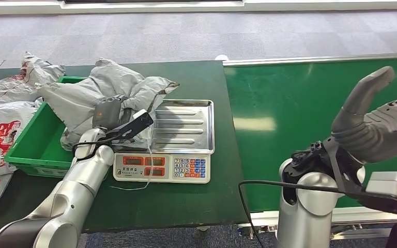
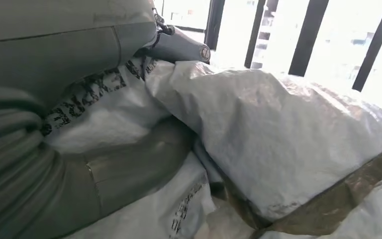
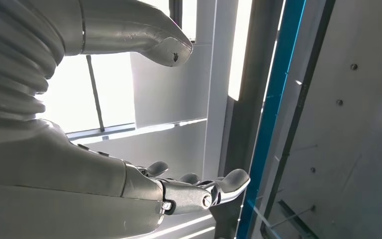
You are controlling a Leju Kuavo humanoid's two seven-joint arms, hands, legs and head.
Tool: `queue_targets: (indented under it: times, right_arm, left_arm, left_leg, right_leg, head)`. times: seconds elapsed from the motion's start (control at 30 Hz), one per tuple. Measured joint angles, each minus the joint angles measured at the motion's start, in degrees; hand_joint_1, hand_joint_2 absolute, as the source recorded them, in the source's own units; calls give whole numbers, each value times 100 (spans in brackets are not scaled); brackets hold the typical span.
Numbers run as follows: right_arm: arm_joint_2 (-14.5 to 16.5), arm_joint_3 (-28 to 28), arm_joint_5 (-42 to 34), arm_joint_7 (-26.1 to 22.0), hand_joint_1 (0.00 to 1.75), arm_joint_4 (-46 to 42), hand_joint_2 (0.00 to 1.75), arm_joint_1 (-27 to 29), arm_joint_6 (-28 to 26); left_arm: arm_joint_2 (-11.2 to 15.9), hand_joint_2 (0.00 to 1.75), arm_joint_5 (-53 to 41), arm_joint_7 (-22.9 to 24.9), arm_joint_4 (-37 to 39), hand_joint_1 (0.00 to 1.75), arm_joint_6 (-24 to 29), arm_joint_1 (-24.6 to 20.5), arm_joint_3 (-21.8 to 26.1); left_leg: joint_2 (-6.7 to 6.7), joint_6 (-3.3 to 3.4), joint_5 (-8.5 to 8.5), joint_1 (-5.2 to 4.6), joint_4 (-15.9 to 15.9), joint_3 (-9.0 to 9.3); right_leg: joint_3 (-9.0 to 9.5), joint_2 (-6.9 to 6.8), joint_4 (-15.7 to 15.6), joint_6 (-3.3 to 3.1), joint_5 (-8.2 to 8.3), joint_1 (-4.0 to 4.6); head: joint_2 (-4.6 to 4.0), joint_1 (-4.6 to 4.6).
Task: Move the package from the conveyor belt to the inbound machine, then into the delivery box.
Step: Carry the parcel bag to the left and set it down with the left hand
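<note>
The right hand [image 1: 377, 124] is near, on the right, held up over the green belt [image 1: 310, 113]. Its fingers are spread and it holds nothing. The left hand [image 1: 115, 124] grips the grey bag [image 1: 108, 93] by its near edge. The bag hangs half over the green box [image 1: 31, 142] on the left, just beside the scale [image 1: 178, 137]. I think the bag goes into the box now. Move it left until it is all over the box, then let go low, so it does not slide back onto the scale.

Grey carpet floor [image 1: 186, 36] beyond a dark green table [image 1: 186, 196]; bright windows [image 2: 278, 30] behind dark bars.
</note>
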Motion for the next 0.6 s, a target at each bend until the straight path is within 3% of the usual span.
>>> queue_targets:
  times: [0.1,0.23,0.33,0.47,0.53,0.6]
  right_arm:
    - [0,-1,-9,-1,0,-27,175,38,0]
    - [0,-2,-22,-1,0,-44,175,64,0]
    - [0,-4,-31,0,0,-47,175,72,-1]
    - [0,-9,-42,1,0,-44,175,75,-1]
    - [0,-14,-44,1,0,-24,175,75,-1]
    - [0,-29,-28,1,0,26,175,74,0]
  left_arm:
    - [28,0,-11,411,146,0,145,-26,-33]
    - [24,0,479,423,131,0,1108,-12,6]
    - [-97,0,1154,-479,-486,0,1594,154,387]
    - [-335,0,1917,-1644,-1362,0,1707,329,1057]
    - [-498,0,2906,-2307,-2064,0,1712,531,1237]
    - [-670,0,4043,-2604,-2949,0,1715,783,1216]
  left_leg:
    - [1,0,0,0,-1,0]
    - [1,0,1,0,0,0]
    - [1,0,2,0,0,-2]
    - [-11,0,2,0,0,-7]
    - [-6,0,1,0,0,-10]
    - [-5,0,-1,0,0,-11]
  right_leg:
    - [0,0,0,0,0,0]
    - [-1,0,0,0,1,0]
    - [-3,1,0,-1,2,0]
    - [-2,-7,1,0,0,1]
    - [-6,-2,1,0,0,0]
    - [-8,0,0,2,-1,0]
  head:
    - [0,0]
    - [0,-1]
    - [0,0]
    - [0,-1]
    - [0,-1]
    - [0,0]
